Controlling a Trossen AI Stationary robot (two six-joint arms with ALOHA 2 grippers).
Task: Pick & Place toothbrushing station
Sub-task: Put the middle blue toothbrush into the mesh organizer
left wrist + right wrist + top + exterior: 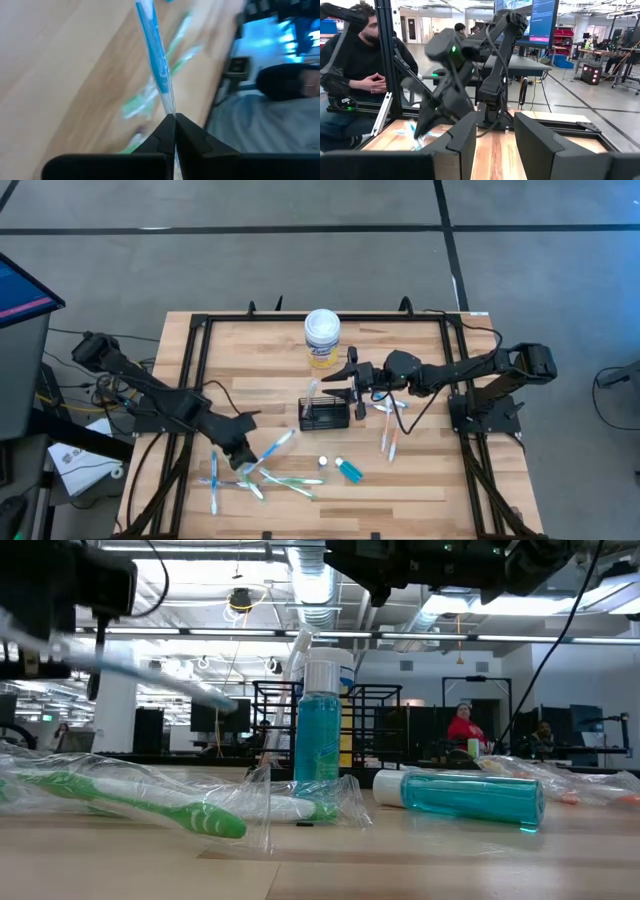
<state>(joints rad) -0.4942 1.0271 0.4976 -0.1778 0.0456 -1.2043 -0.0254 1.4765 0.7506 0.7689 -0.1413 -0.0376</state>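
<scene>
1. Left tool [243, 457], at about 7 o'clock on the table [420, 480] in the overhead view: fingers pressed together, pinching the end of a blue toothbrush [279, 445] in a clear wrapper. In its wrist view the brush juts out from the closed tips.
2. Loose green and blue wrapped toothbrushes [290, 482] lie scattered just beside that tool; two small blue bottles [348, 470] sit toward 6 o'clock.
3. Toothbrushing station [324, 413], the black wire-mesh caddy, stands upright near table centre, with the white-lidded canister [322, 337] at its 12 o'clock.
4. Right tool [352, 373] hovers just at the caddy's 1 o'clock, fingers spread apart, nothing between them.
5. Handling judgement: caddy looks light, stiff, thin-walled; mesh gives grip but it may tip or slide. Best taken over one upper wall edge, near the middle of a long side.
</scene>
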